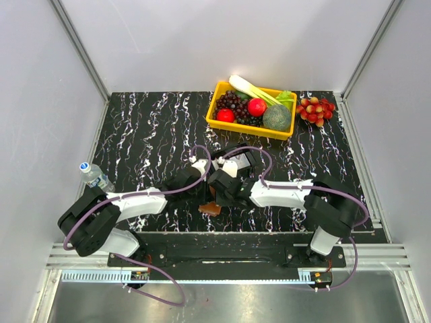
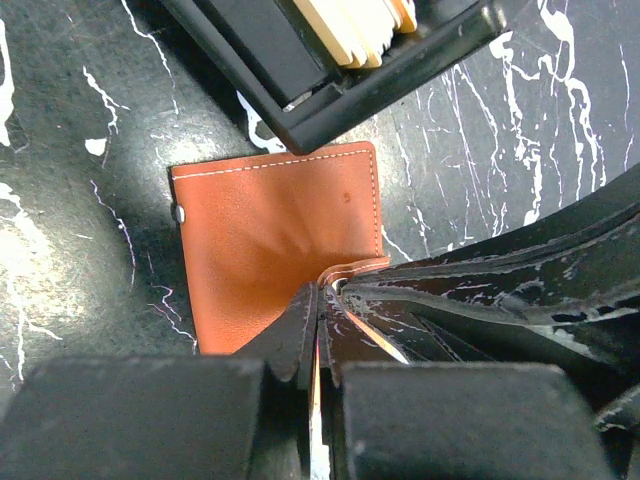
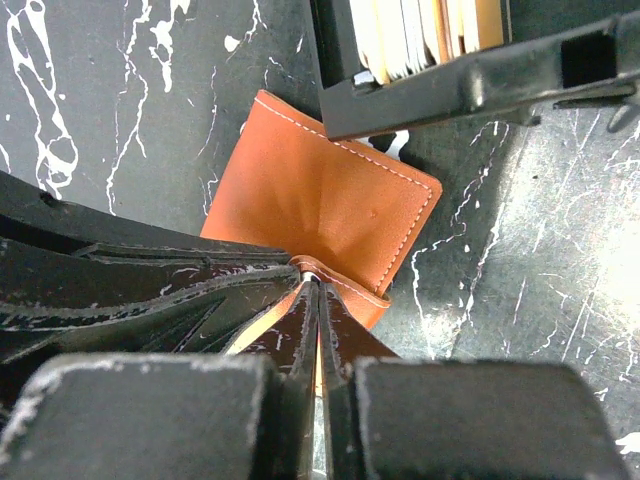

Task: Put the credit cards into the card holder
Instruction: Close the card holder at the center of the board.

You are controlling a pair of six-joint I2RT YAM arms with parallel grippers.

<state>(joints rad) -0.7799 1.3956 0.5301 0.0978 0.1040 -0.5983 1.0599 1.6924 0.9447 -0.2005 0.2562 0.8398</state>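
The brown card holder (image 2: 270,230) lies on the black marbled table, just in front of a small black box (image 2: 300,75). Both grippers meet at its near edge. My left gripper (image 2: 320,292) is shut on a lifted leather flap of the card holder. From the opposite side my right gripper (image 3: 318,287) is shut on the same curled edge of the card holder (image 3: 330,195). The credit cards (image 3: 420,28) stand on edge in the black box (image 3: 450,90), pale and orange edges showing. In the top view the card holder (image 1: 210,209) peeks out below the joined grippers.
A yellow bin (image 1: 236,125) of fruit and vegetables stands at the back, with a bunch of red grapes (image 1: 316,110) beside it on the right. A water bottle (image 1: 95,177) stands at the table's left edge. The black box (image 1: 241,161) sits just behind the grippers.
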